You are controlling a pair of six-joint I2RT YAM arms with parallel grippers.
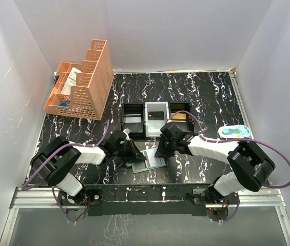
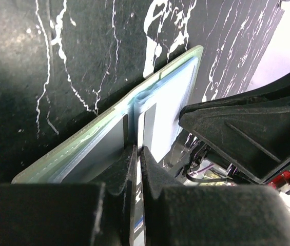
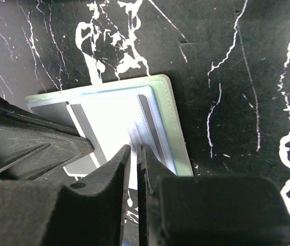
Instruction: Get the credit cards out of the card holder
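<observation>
The card holder (image 1: 150,160) lies open on the black marbled table, between the two arms near the front edge. Its green rim (image 3: 171,118) and pale inside (image 2: 173,87) show in both wrist views. My left gripper (image 2: 138,149) reaches in from the left (image 1: 136,155) and is shut on the thin edge of a grey credit card (image 3: 80,166) that sticks out of a pocket. My right gripper (image 3: 134,148) comes in from the right (image 1: 160,149). It is pinched on the holder's right panel, over a white card (image 3: 109,118). The two grippers almost touch.
A black-and-white three-compartment tray (image 1: 155,119) stands just behind the holder. An orange lattice organiser (image 1: 80,84) fills the back left corner. A small white and blue object (image 1: 235,131) lies at the right. White walls enclose the table (image 1: 196,97).
</observation>
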